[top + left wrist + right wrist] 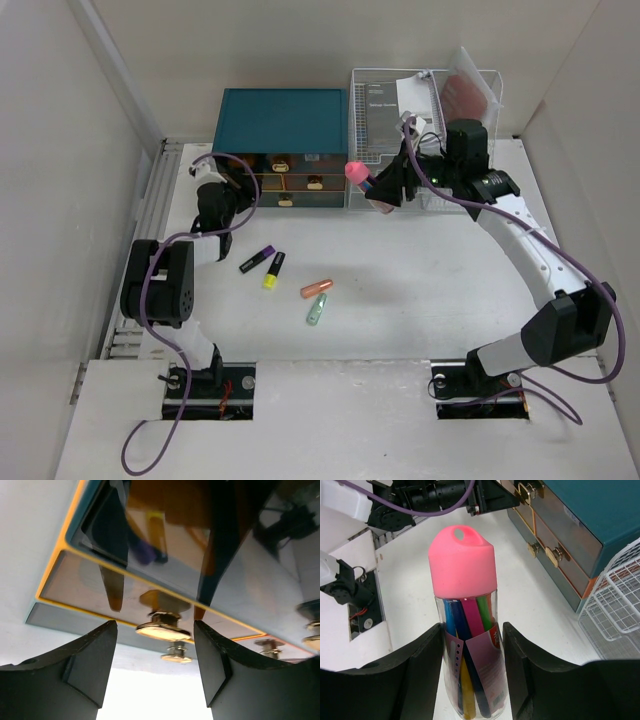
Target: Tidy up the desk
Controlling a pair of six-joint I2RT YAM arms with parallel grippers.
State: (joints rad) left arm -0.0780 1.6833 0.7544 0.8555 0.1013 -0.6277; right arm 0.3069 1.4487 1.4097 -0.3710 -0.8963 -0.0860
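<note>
Plainly the desk (420, 300) is only partly tidied: the white tabletop spreads out from the arm bases to the far wall, and four loose highlighters lie on its open middle, a purple-capped one (257, 261) and a yellow one (273, 270) just beside each other, then an orange one (316, 289) and a pale green one (316, 309) a little to their right. None of these is in a container, so by my judgement most of the sorting is left to do. At the far edge stand the teal drawer chest (283, 118) and, touching its right side, the white wire rack (420, 95). The right gripper (472, 630) is clamped on a clear marker tube (465, 580) with a pink cap, held up off the desk in front of the rack and near the chest's right corner; it looks bound for the rack, though it is not yet set down. The left gripper (155, 645) hovers low at the chest's front, jaws parted and grasping nothing, a gold drawer knob (162, 629) between them but apart from both pads.
</note>
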